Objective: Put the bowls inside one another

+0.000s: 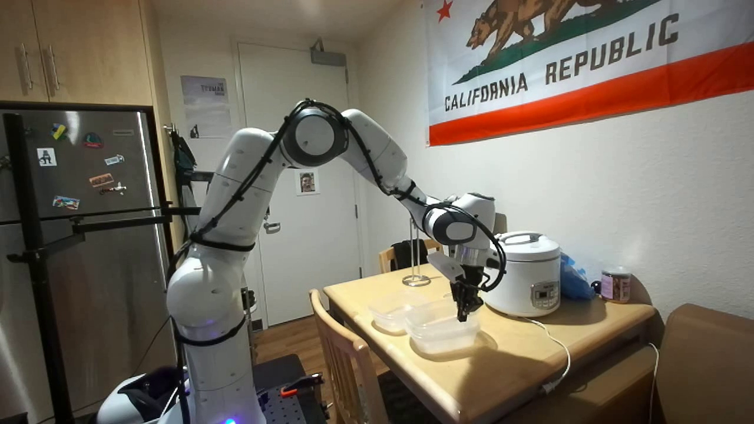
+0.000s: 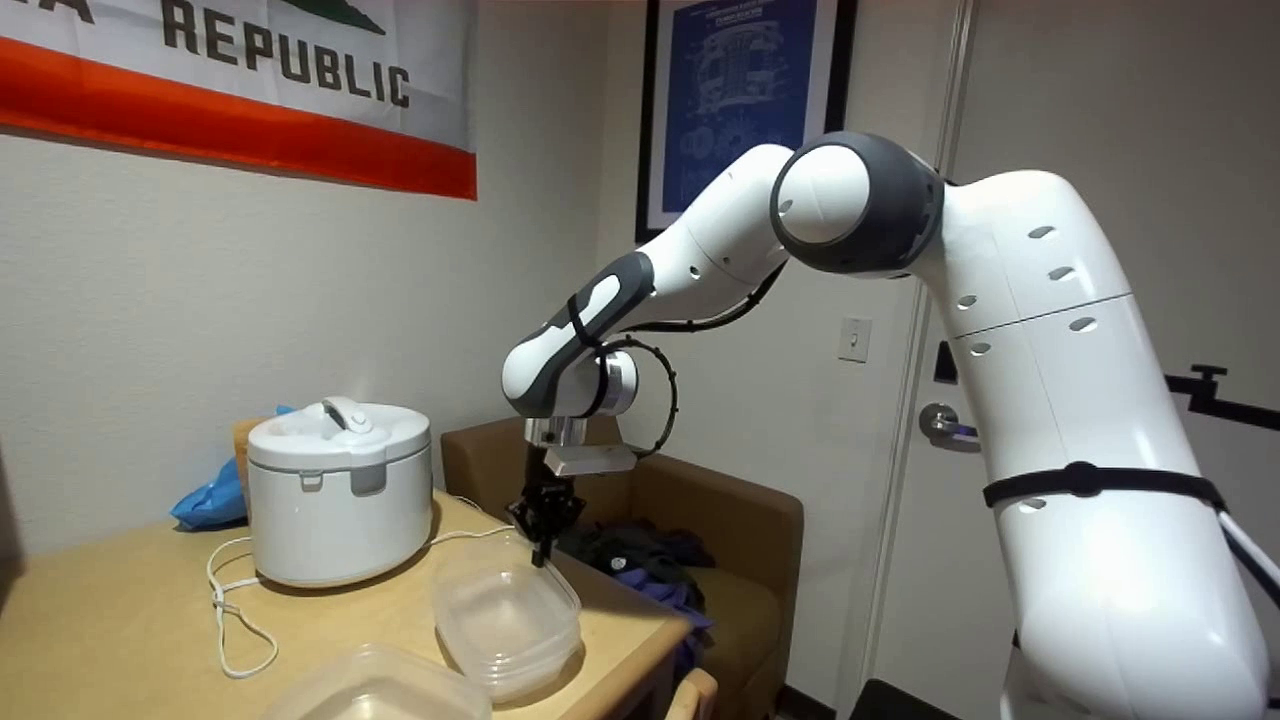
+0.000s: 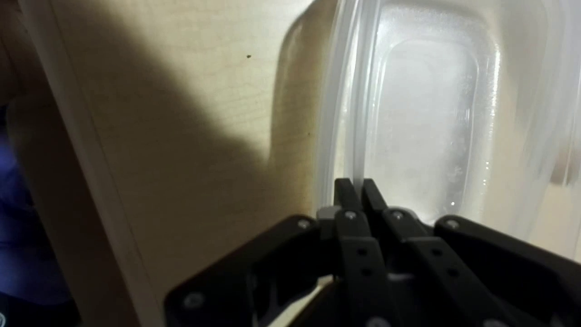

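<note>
Bowls (image 1: 442, 330) sit side by side on the tabletop (image 1: 506, 353), one gripped at its rim

The jaws are closed on that thin plastic rim, as the wrist view shows. The other bowl (image 1: 390, 313), pale and see-through, is just beside; whether the two touch, I cannot tell. Farther out, a white rice cooker (image 1: 521, 277) stands near them, a blue bag (image 1: 574, 280) and a jar (image 1: 615, 286) beyond it.

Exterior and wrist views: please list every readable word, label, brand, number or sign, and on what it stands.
"CALIFORNIA REPUBLIC": wall flag
"TRUMAN": poster; its smaller lines are blurred
Too small or blurred: fridge magnets, fridge badge, rice cooker panel, jar, framed blue print, marks on a bowl base
</note>
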You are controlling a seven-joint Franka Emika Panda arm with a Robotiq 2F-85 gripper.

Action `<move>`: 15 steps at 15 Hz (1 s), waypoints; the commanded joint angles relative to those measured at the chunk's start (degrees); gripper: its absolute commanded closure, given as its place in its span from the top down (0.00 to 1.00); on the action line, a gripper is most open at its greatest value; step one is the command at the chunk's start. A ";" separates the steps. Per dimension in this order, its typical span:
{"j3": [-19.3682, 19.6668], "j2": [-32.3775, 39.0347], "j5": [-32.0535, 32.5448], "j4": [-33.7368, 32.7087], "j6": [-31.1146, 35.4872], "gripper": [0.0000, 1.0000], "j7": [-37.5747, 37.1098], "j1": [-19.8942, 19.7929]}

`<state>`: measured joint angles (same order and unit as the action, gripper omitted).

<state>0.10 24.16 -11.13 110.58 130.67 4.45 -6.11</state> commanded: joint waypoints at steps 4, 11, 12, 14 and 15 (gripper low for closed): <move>-0.46 1.29 -3.77 1.46 1.84 0.02 1.57 -2.00; -0.16 1.10 -3.73 1.81 1.22 0.32 0.22 -1.69; -0.07 0.04 -3.58 2.74 1.20 0.37 -0.16 -1.50; 0.27 -2.50 -2.79 5.07 1.23 0.53 -1.28 -0.80; 0.62 -4.07 -2.04 6.49 0.90 0.61 -2.38 -0.22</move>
<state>0.09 25.94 -13.96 111.55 131.29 4.28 -7.54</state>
